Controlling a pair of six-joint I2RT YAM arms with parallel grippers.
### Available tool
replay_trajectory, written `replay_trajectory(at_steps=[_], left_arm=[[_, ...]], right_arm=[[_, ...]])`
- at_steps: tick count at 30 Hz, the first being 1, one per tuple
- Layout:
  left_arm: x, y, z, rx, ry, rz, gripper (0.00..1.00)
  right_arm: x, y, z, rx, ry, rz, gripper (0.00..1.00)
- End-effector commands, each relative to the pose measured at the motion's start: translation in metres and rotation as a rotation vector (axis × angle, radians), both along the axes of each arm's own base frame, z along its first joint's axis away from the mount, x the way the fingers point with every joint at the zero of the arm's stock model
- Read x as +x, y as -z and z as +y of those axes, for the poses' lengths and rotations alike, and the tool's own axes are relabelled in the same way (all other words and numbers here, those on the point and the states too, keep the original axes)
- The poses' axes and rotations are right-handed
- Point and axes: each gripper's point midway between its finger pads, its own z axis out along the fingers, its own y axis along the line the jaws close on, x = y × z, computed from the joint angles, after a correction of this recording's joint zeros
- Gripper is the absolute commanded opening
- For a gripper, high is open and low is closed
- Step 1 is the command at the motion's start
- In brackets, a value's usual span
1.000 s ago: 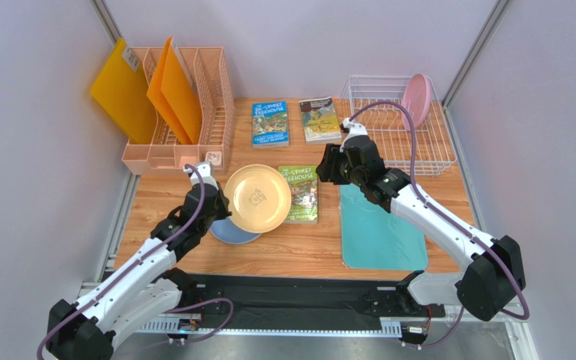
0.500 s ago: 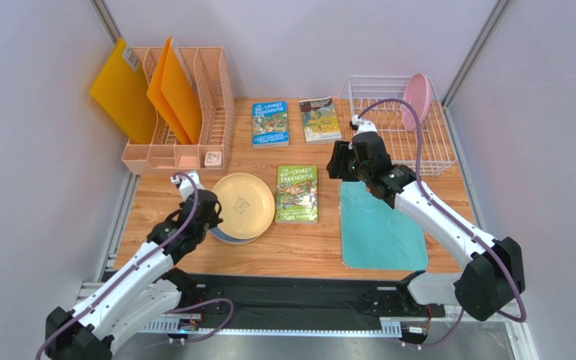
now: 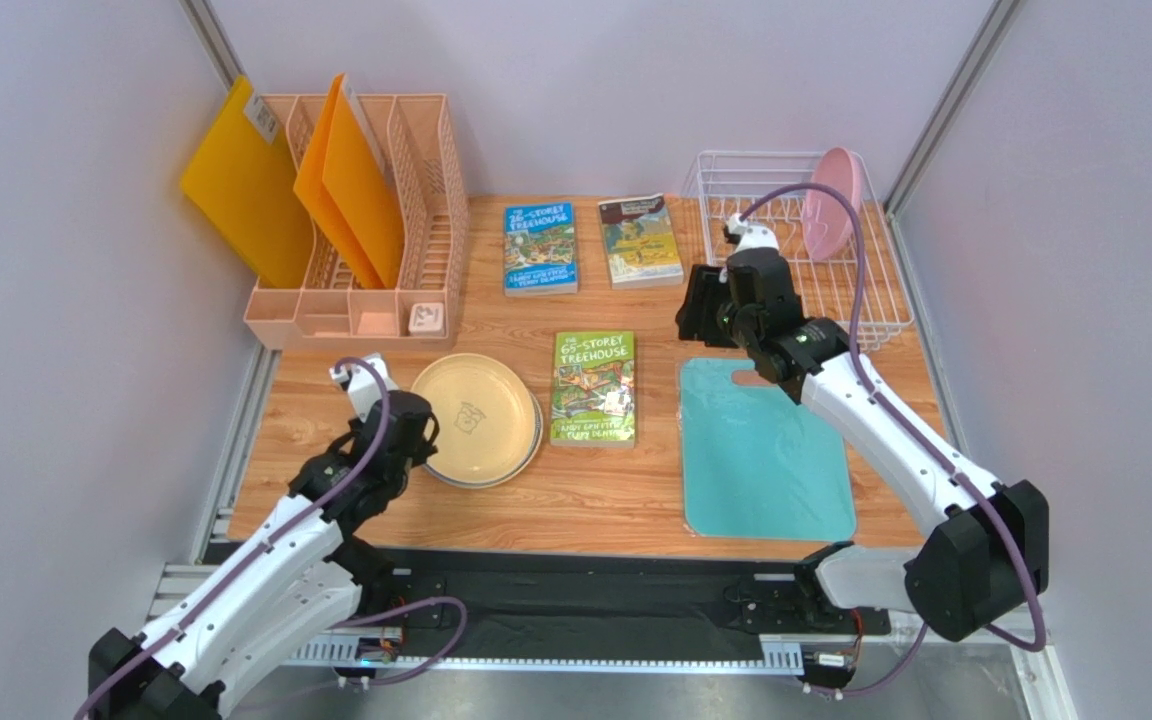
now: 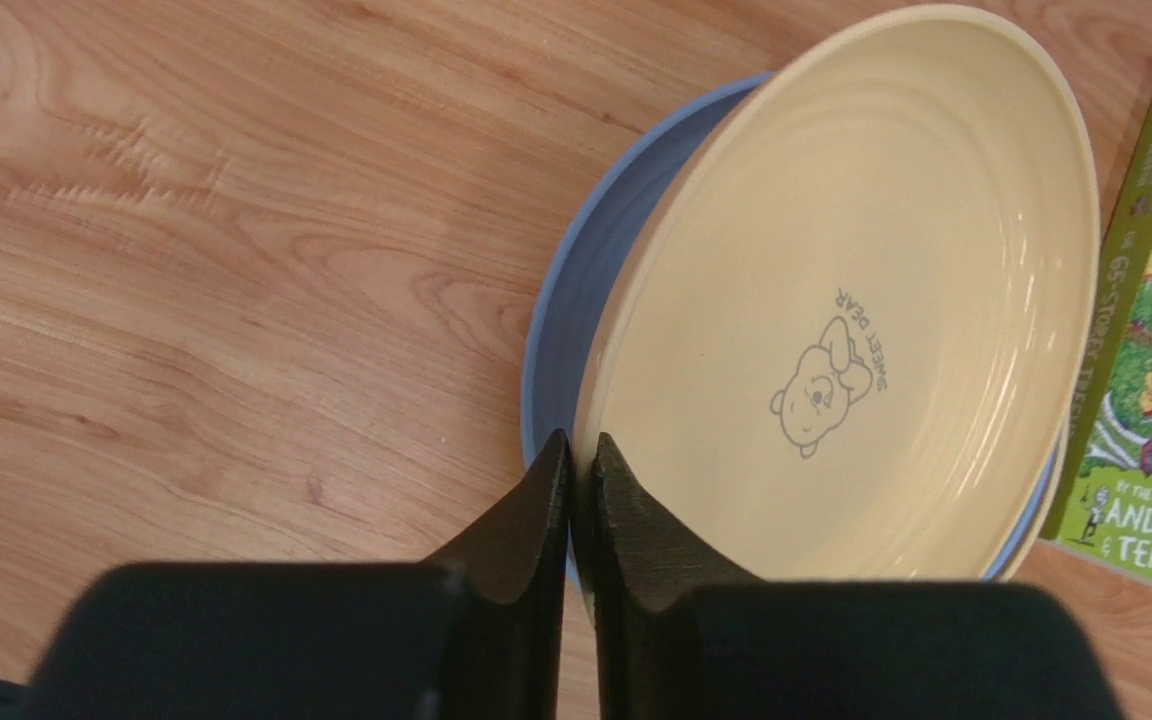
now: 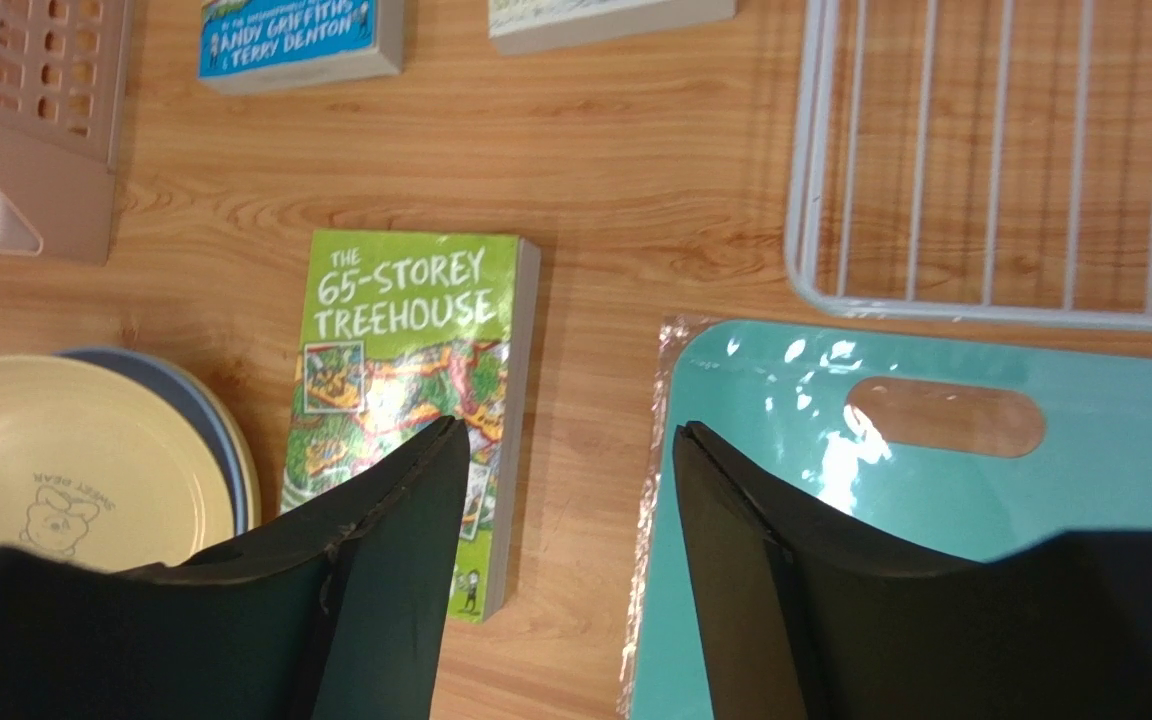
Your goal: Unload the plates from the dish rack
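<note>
My L gripper (image 4: 572,450) pinches pale yellow plate (image 4: 868,270) by rim, atop blue plate (image 4: 564,300); R gripper (image 5: 567,432) spread over bare table (image 5: 597,225) btwn book (image 5: 402,375) & mat (image 5: 913,555) edges.

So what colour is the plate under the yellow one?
Blue; the blue plate shows best in the left wrist view, under the yellow plate.

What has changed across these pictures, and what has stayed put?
The left gripper lowered the pale yellow plate onto the blue plate, drawing it toward the near-left, still pinching its rim. The right gripper, open, moved toward the dish rack. The pink plate in the rack, books and teal mat stayed.
</note>
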Motion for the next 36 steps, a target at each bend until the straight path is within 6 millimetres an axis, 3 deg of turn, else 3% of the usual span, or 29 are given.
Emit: replay_trajectory(at_steps=[1, 3, 4, 6, 7, 8, 10, 12, 14, 15, 16, 17, 18, 19, 21, 23, 24, 25, 27, 28, 30, 36], left_arm=[[0.006, 0.0, -0.008, -0.04, -0.003, -0.019, 0.22], [0.008, 0.001, -0.011, -0.04, 0.01, -0.018, 0.32], [0.009, 0.001, -0.012, -0.039, 0.02, -0.015, 0.43], [0.012, -0.001, -0.015, -0.03, 0.04, -0.02, 0.52], [0.014, -0.003, -0.016, -0.026, 0.05, -0.027, 0.67], [0.016, -0.008, -0.016, -0.008, 0.067, -0.035, 0.76], [0.021, -0.016, -0.017, 0.01, 0.087, -0.054, 0.99], [0.03, -0.034, -0.022, 0.019, 0.125, -0.107, 0.99], [0.037, -0.049, -0.035, 0.015, 0.209, -0.147, 0.99], [0.045, -0.062, -0.045, -0.008, 0.248, -0.2, 0.99], [0.046, -0.066, -0.059, -0.033, 0.317, -0.206, 0.99], [0.05, -0.076, -0.066, -0.038, 0.356, -0.232, 0.99], [0.054, -0.085, -0.073, -0.055, 0.38, -0.259, 0.99], [0.056, -0.085, -0.085, -0.067, 0.44, -0.256, 0.99], [0.062, -0.096, -0.096, -0.094, 0.47, -0.278, 0.99], [0.07, -0.097, -0.107, -0.116, 0.486, -0.274, 0.99], [0.073, -0.097, -0.109, -0.118, 0.486, -0.272, 0.99], [0.077, -0.094, -0.112, -0.117, 0.488, -0.258, 0.99], [0.082, -0.093, -0.119, -0.121, 0.511, -0.26, 0.99], [0.086, -0.088, -0.123, -0.104, 0.533, -0.244, 0.99], [0.091, -0.084, -0.126, -0.092, 0.534, -0.22, 1.0], [0.105, -0.064, -0.141, -0.06, 0.591, -0.146, 0.99]], right_arm=[[0.024, -0.043, -0.035, -0.039, 0.092, -0.106, 0.6], [0.031, -0.052, -0.053, -0.084, 0.144, -0.135, 0.63], [0.036, -0.054, -0.065, -0.103, 0.181, -0.142, 0.64], [0.046, -0.064, -0.088, -0.16, 0.264, -0.168, 0.68], [0.053, -0.06, -0.1, -0.194, 0.298, -0.156, 0.69], [0.059, -0.072, -0.107, -0.21, 0.322, -0.176, 0.69], [0.075, -0.072, -0.133, -0.305, 0.416, -0.197, 0.7], [0.09, -0.079, -0.154, -0.342, 0.494, -0.223, 0.7], [0.111, -0.067, -0.181, -0.401, 0.562, -0.193, 0.7], [0.12, -0.087, -0.191, -0.408, 0.605, -0.22, 0.7], [0.132, -0.074, -0.205, -0.45, 0.634, -0.188, 0.7], [0.14, -0.076, -0.213, -0.459, 0.65, -0.189, 0.7], [0.15, -0.092, -0.22, -0.454, 0.676, -0.22, 0.7], [0.163, -0.078, -0.232, -0.483, 0.689, -0.191, 0.7], [0.177, -0.079, -0.244, -0.512, 0.697, -0.183, 0.7], [0.197, -0.077, -0.257, -0.547, 0.703, -0.178, 0.7], [0.207, -0.062, -0.263, -0.562, 0.709, -0.148, 0.7], [0.214, -0.07, -0.263, -0.556, 0.716, -0.166, 0.7], [0.221, -0.054, -0.289, -0.6, 0.725, -0.121, 0.7], [0.225, -0.058, -0.293, -0.598, 0.732, -0.132, 0.7], [0.232, -0.043, -0.301, -0.601, 0.721, -0.104, 0.69], [0.248, -0.021, -0.308, -0.603, 0.687, -0.082, 0.64]])
